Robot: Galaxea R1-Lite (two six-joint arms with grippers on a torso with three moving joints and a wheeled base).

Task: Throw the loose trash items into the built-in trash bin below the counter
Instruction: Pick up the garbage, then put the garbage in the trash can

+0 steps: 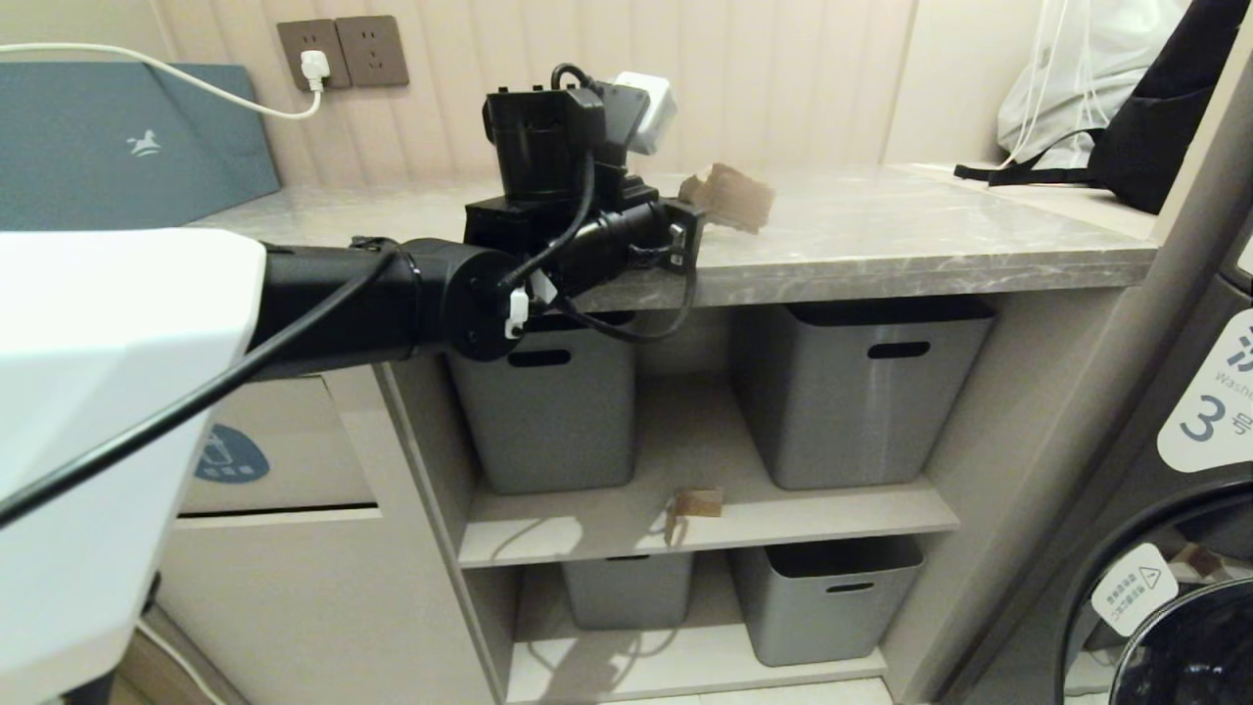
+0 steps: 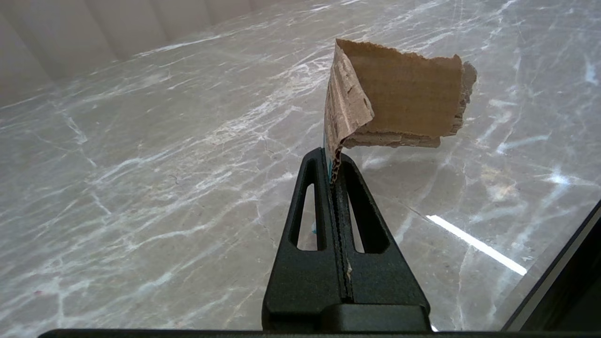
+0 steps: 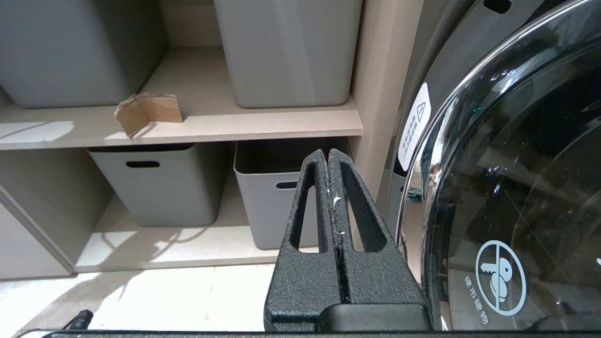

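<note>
On the grey marble counter (image 1: 930, 245) my left gripper (image 1: 687, 227) is shut on one loose trash item, a torn, folded scrap of brown cardboard (image 1: 736, 196). The left wrist view shows the scrap's (image 2: 408, 94) edge pinched between the black fingertips of the left gripper (image 2: 332, 157), just above the stone (image 2: 141, 164). A second cardboard scrap (image 1: 697, 504) (image 3: 149, 109) lies on the middle shelf between two tubs. The beige trash bin flap (image 1: 294, 431) with its blue sticker is at the lower left. My right gripper (image 3: 327, 155) is shut and empty, low beside the washer.
Grey plastic tubs (image 1: 852, 401) (image 1: 548, 421) fill the shelves under the counter. A washing machine door (image 1: 1184, 548) (image 3: 516, 164) stands on the right. A black bag (image 1: 1165, 117) sits on the counter's far right, and a white block (image 1: 648, 108) is mounted on my left wrist.
</note>
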